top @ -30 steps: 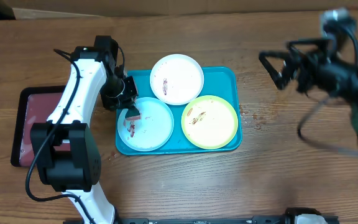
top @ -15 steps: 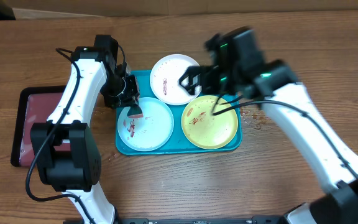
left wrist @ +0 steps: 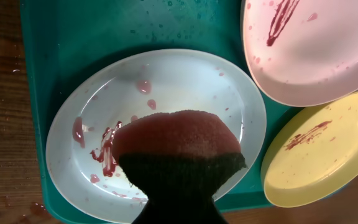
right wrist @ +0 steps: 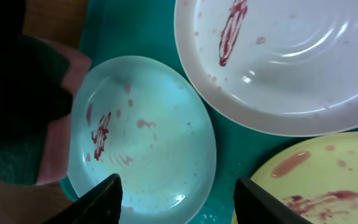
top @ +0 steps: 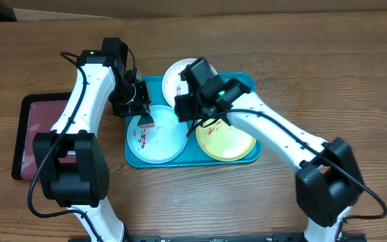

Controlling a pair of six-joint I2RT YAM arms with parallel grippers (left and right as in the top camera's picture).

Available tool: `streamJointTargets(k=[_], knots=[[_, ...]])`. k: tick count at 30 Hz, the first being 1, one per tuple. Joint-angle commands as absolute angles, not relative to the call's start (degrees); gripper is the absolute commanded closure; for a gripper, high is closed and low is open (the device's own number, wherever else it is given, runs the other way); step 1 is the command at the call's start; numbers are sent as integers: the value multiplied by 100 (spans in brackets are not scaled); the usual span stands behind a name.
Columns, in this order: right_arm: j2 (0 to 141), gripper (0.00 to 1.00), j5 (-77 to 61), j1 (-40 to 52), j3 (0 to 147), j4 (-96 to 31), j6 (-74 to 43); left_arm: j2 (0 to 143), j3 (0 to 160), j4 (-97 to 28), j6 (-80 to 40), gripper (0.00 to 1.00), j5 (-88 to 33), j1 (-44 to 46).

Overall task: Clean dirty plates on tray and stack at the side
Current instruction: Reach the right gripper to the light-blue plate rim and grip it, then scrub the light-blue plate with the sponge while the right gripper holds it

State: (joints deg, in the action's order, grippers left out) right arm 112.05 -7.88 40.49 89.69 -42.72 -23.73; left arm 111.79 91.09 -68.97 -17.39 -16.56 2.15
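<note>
Wooden table [top: 314, 54]; turquoise tray [top: 246, 83] at centre, long side running left to right; all three dirty plates lie inside it, none stacked at the side.

Light blue plate [top: 160, 138] in the tray's left half; red smear and a few drops on its left part, clear in the left wrist view [left wrist: 166, 81]. White plate [top: 172, 75] at the far rim, partly under the right arm; a red streak on it [right wrist: 291, 62]. Yellow-green plate [top: 232, 141] in the right half, reddish-brown smears near its left edge [right wrist: 316, 186]; the three plates sit close together, tray floor showing in the gaps.

Left gripper [top: 142, 114] over the far-left rim of the light blue plate, clamped on a sponge [top: 144, 124]; sponge has a reddish face and a dark green backing [left wrist: 179, 155]; its own bulk hides the fingers in the wrist view; cannot tell whether the sponge touches the plate.

Right gripper [top: 190, 117] above the middle of the tray, where the three plates meet; its fingers [right wrist: 107, 196] stand wide apart with nothing between them, framing the right edge of the light blue plate [right wrist: 148, 137] and the strip of tray floor beside it; the sponge shows at the left of that view [right wrist: 48, 124].

Dark maroon tray [top: 29, 134] at the table's left edge, well apart from the turquoise one.
</note>
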Motion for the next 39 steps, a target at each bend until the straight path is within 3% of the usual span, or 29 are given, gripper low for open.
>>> streamJointTargets(k=[1, 13, 18, 22, 26, 30, 35, 39], knots=[[11673, 41, -298, 4185, 9021, -4257, -2689, 11142, 9126, -6899, -1717, 96, -1743, 215], [12156, 44, -261, 4211, 9006, -4130, -2812, 11142, 9126, -6921, -1712, 96, -1741, 217], [12267, 50, -261, 4239, 9006, -4101, -2812, 11142, 9126, -6921, -1710, 96, -1741, 217], [12392, 61, -259, 4274, 9006, -4075, -2812, 11142, 9126, -7004, -1588, 96, -1745, 237], [12429, 82, -255, 4274, 9006, -4014, -2814, 11142, 9098, -7150, -1321, 96, -1739, 294], [12427, 95, -257, 4274, 9006, -3900, -2814, 11142, 8853, -7118, -1328, 96, -1745, 379], [12427, 96, -257, 4274, 9006, -3929, -2814, 11142, 8342, -6790, -1330, 95, -1780, 489], [12427, 96, -257, 4274, 9006, -3929, -2814, 11142, 7985, -6438, -1332, 85, -1916, 567]])
